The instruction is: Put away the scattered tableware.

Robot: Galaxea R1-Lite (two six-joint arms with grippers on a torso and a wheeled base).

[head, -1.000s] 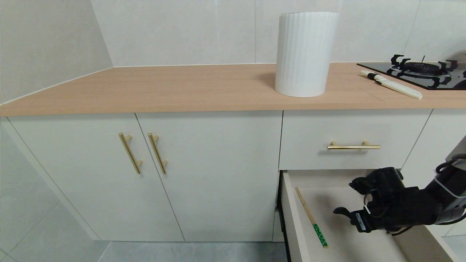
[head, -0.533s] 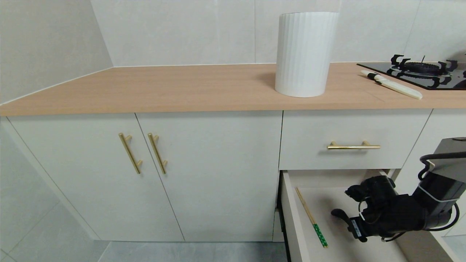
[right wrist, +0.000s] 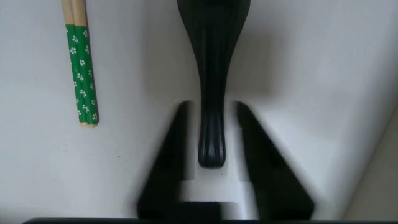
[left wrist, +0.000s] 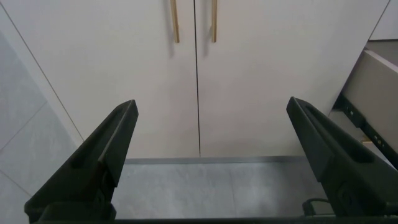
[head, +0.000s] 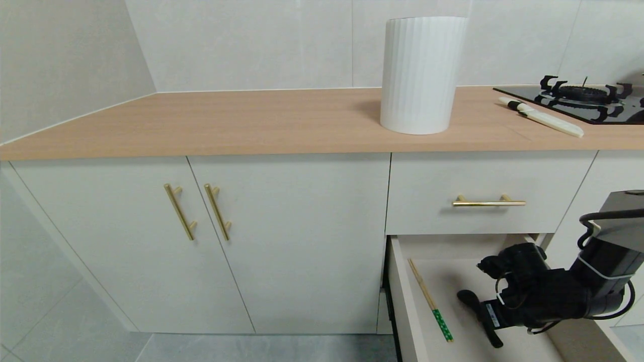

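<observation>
wood-grain countertop (head: 251, 120), matt black spoon (right wrist: 211, 68)

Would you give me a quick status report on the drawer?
Left gripper open, facing the cupboard doors. Right gripper open over the drawer, black spoon between its jaws, gaps either side. Chopsticks alongside, clear. Knife on counter.

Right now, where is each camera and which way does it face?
Head: up high, facing forward and down at counter and open drawer; right gripper shows.
Left wrist: low, facing cabinet doors; left gripper frames it.
Right wrist: looking down into the drawer at black spoon between its fingers.
Head and right wrist share chopsticks, spoon.
</observation>
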